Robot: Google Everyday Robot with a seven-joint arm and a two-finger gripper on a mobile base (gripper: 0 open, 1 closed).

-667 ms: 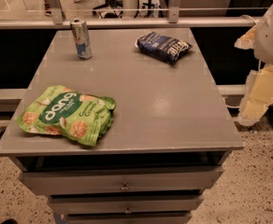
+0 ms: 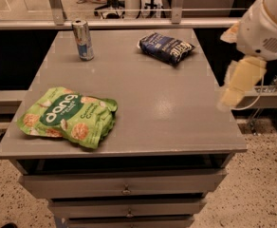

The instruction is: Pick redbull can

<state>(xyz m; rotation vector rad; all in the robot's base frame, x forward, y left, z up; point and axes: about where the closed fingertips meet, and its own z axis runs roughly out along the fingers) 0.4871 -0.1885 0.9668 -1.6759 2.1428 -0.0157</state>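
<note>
A: Camera view: gripper (image 2: 235,87) hangs just off the desk's (image 2: 167,108) right edge, abt midway along; open or shut can't be told.
B: Redbull can (image 2: 83,39)?
A: Upright nr far-left corner, well apart from gripper.
B: Risks?
A: Whole top must be crossed. Can is slim & tall, so probably tipped if clipped, or pushed off far edge. Blue bag (image 2: 166,47) nr far-right corner could be snagged.
B: Room?
A: Middle is bare; green bag (image 2: 67,118) lies front-left, off the likely path.

Lab: drawer cabinet (image 2: 167,183), hand (image 2: 237,82) at right
</note>
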